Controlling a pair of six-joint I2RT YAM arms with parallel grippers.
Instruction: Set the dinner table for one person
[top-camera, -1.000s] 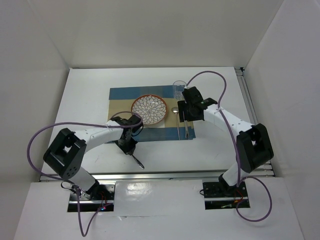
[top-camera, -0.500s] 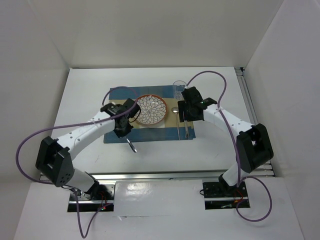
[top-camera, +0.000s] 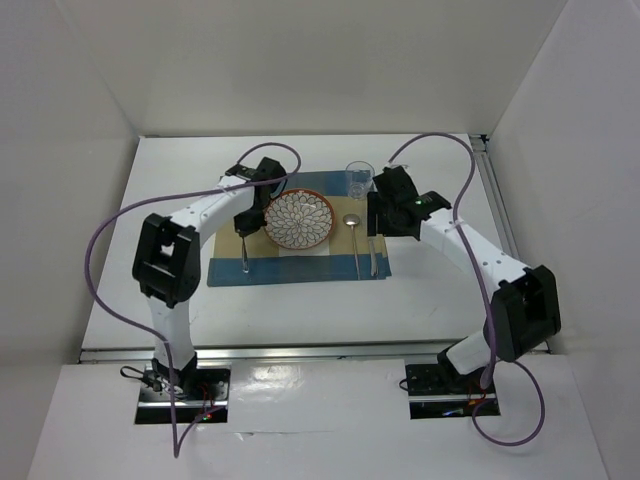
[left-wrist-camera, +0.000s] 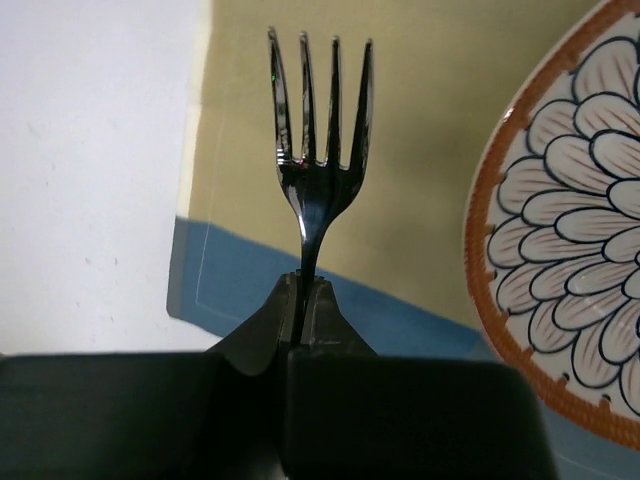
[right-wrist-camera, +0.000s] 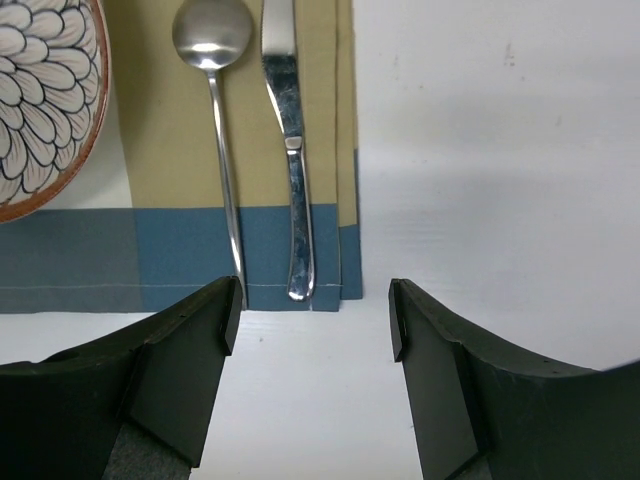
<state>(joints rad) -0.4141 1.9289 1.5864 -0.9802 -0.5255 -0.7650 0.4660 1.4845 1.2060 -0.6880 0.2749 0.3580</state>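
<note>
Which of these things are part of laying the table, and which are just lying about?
Part of the job: fork in the left claw, plate, spoon, knife, glass, placemat, dinner table.
Lying about: only the arms' purple cables.

The dinner table (top-camera: 420, 300) is a big, flat, white rectangular top, lying level. Take the blue-and-tan placemat (top-camera: 300, 268) as the mark. The mat lies flat on the table, about mid-width and a little toward the far side. Bare white surface runs out from the mat on all four sides, widest to its left and right. An aluminium rail (top-camera: 497, 200) edges the table well to the right of the mat. A second rail (top-camera: 320, 352) runs along the near edge. Close up, the white surface is matte with a few faint specks.
</note>
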